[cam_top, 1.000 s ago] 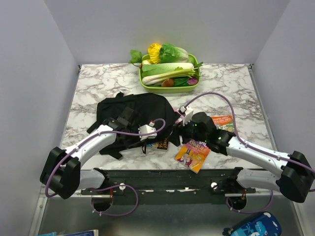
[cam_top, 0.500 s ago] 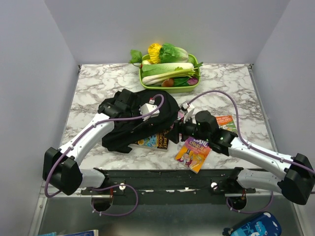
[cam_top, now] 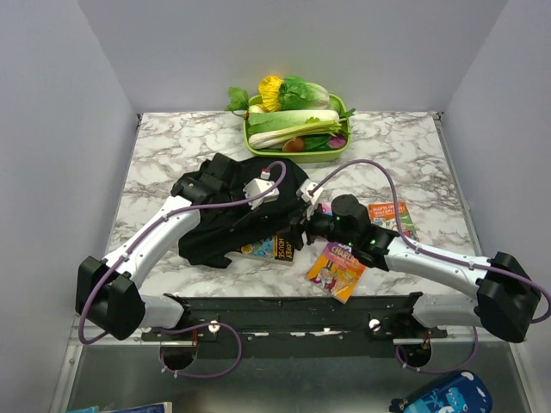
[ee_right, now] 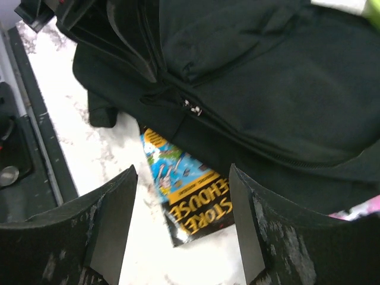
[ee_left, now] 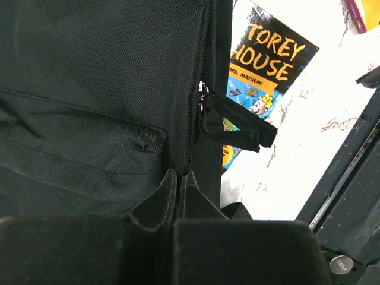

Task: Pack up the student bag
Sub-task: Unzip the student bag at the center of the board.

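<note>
Fabric of the student bag [ee_left: 89,71] is black, woven, creased.

top external: looking down from high behind the near edge over the whole white-grey marbled tabletop [cam_top: 172,146] | left wrist: facing a soft black fabric backpack [ee_left: 89,89] very closely | right wrist: looking down past the right tool [ee_right: 181,178], farther off | wrist views: sharing the backpack edge and a yellow-lettered black paperback book [ee_left: 270,59]

Black student bag [cam_top: 232,215] lies crumpled, partly lifted.
</note>
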Robot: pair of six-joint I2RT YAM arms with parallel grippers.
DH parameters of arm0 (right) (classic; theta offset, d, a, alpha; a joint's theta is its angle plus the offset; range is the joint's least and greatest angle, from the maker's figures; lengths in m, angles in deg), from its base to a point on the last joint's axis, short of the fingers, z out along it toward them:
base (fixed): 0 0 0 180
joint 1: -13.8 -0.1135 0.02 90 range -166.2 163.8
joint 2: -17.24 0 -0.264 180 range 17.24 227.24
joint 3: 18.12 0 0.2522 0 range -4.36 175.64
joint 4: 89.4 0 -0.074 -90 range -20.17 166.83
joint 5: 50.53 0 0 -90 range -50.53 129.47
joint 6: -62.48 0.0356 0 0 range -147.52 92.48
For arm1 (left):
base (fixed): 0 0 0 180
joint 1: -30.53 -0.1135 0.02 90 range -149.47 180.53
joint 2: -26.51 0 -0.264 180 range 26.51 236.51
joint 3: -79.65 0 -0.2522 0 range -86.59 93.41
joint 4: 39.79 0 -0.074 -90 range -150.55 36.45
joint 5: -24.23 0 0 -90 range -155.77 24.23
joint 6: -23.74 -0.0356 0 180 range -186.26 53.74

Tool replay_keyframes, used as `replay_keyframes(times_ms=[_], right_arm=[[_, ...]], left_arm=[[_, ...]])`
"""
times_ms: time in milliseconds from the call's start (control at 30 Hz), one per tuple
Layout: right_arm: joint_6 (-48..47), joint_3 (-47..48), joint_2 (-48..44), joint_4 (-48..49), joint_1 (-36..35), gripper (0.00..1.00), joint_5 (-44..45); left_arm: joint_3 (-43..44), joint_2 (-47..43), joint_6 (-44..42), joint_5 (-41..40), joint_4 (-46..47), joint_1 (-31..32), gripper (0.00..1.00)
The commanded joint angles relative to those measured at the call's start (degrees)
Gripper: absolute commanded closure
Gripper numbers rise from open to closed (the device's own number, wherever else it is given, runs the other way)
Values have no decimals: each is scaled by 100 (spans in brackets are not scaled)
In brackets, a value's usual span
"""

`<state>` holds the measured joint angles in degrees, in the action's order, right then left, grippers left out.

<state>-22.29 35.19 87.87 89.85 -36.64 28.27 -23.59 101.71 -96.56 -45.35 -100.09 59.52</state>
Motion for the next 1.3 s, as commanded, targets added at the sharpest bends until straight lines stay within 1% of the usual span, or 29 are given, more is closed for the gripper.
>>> replay_keyframes(times_ms=[0, 167, 300, 467, 600, 833, 1033, 1167, 1200, 1267], right_arm=[[-1199, -141, 108, 1229, -63, 29, 171], [-1806, -70, 451, 1606, -81, 32, 4], [-1991, 8, 723, 1836, -98, 35, -136], [-2044, 44, 908, 2011, -98, 36, -303], [-2053, 97, 1075, 2170, -98, 41, -523], [-2026, 281, 1278, 2249, -98, 41, -655], [-2062, 369, 1295, 2126, -98, 42, -734], [-2027, 448, 1348, 1960, -89, 48, -831], [-2018, 448, 1357, 1950, -98, 51, -840], [-1991, 483, 1374, 1907, -98, 53, -901]], left_arm=[[362, 74, 121, 163, -56, 19, 100], [371, 118, 218, 164, -74, 19, 100], [362, 162, 262, 146, -109, 19, 100], [362, 170, 279, 128, -127, 10, 100], [371, 171, 288, 120, -127, 1, 100], [265, 144, 297, 102, -144, -16, 100], [213, 109, 297, 76, -136, -25, 100], [204, 118, 306, 67, -127, -34, 100], [204, 127, 315, 58, -118, -34, 100], [195, 109, 315, 41, -127, -43, 100]])
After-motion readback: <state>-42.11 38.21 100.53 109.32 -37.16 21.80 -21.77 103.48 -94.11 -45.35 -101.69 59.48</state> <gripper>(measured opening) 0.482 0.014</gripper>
